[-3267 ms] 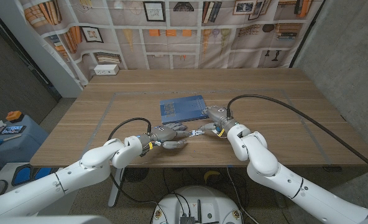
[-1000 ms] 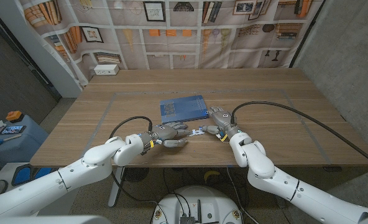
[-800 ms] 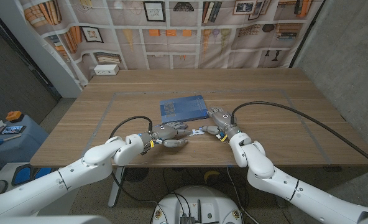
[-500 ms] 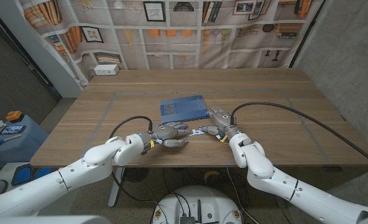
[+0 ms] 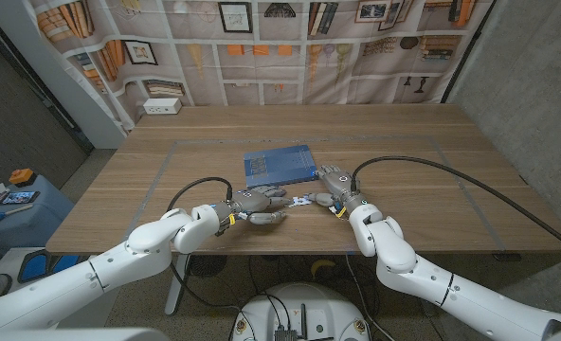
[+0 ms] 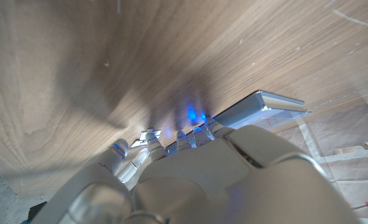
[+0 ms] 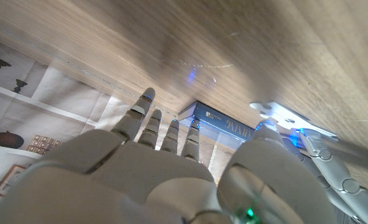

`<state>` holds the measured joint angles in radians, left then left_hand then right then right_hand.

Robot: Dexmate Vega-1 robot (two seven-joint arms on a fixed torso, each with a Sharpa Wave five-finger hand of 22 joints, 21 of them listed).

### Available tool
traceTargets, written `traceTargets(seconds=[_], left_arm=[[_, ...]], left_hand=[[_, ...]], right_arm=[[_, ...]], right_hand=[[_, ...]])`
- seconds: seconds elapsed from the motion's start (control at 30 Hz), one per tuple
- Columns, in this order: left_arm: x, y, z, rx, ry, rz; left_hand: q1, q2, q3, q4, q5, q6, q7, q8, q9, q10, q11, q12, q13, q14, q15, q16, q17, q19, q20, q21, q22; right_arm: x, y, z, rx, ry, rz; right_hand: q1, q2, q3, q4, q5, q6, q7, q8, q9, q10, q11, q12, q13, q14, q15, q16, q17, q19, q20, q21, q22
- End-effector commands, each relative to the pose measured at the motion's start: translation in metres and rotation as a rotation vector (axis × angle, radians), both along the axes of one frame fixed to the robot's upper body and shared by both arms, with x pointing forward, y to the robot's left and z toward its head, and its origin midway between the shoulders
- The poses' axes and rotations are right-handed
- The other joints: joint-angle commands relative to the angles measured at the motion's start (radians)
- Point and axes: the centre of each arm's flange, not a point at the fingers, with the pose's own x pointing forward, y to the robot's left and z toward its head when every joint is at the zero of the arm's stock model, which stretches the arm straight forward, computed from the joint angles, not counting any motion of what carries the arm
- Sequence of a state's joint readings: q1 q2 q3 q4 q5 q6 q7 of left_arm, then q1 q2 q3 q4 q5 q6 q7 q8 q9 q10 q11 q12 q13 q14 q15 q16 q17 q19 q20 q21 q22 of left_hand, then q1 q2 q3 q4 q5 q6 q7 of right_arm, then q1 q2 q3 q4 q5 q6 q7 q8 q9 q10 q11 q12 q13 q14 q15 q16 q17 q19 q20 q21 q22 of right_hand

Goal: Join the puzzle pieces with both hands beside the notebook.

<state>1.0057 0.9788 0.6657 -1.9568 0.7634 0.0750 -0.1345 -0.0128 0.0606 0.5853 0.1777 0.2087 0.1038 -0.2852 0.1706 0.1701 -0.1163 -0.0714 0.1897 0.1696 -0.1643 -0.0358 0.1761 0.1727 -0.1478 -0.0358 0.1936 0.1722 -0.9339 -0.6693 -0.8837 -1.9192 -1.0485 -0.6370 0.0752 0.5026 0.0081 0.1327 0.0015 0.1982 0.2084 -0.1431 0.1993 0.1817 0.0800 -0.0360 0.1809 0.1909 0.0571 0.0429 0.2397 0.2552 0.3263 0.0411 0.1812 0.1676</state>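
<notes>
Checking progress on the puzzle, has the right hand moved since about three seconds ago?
Yes. The right hand has moved slightly away from the notebook and the left hand, judged against the notebook, which stayed put.

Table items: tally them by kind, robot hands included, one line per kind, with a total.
Blue notebook: 1
Puzzle pieces, light-coloured, between the two hands, too small to tell apart: counted as 1 cluster
Robot hands: 2, the left hand and the right hand
White socket box, at the back left corner: 1
Total: 5
</notes>
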Motion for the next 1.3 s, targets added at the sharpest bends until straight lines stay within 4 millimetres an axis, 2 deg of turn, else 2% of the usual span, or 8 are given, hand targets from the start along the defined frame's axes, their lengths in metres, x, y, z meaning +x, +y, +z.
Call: traceTargets(seconds=[0.03, 1.3], left_arm=[[-0.0006, 0.0003, -0.0004, -0.003, -0.004, -0.001], [0.002, 0.0003, -0.0007, -0.006, -0.001, -0.004]], left_hand=[[0.008, 0.111, 0.004, 0.001, 0.002, 0.079, 0.066, 0.009, 0.002, 0.007, 0.0, 0.003, 0.003, -0.017, -0.064, 0.005, 0.001, 0.004, -0.114, 0.002, 0.001], [0.008, 0.111, 0.008, 0.001, 0.002, 0.086, 0.066, 0.009, 0.002, 0.009, 0.0, 0.002, 0.003, -0.016, -0.064, 0.004, 0.002, 0.006, -0.114, 0.002, 0.001]], right_arm=[[0.0015, -0.0009, -0.0038, -0.008, -0.009, -0.006], [0.0085, 0.0055, -0.0021, 0.004, -0.016, -0.011]], right_hand=[[-0.011, -0.001, -0.005, -0.003, 0.009, -0.004, -0.005, -0.003, 0.001, -0.005, 0.004, 0.005, 0.0, -0.005, 0.002, -0.006, 0.002, -0.004, 0.002, 0.003, 0.002], [0.001, 0.002, -0.001, -0.029, 0.015, -0.013, -0.004, -0.008, 0.002, -0.014, 0.007, 0.009, -0.001, -0.011, 0.007, -0.016, -0.011, -0.015, 0.006, 0.004, 0.002]])
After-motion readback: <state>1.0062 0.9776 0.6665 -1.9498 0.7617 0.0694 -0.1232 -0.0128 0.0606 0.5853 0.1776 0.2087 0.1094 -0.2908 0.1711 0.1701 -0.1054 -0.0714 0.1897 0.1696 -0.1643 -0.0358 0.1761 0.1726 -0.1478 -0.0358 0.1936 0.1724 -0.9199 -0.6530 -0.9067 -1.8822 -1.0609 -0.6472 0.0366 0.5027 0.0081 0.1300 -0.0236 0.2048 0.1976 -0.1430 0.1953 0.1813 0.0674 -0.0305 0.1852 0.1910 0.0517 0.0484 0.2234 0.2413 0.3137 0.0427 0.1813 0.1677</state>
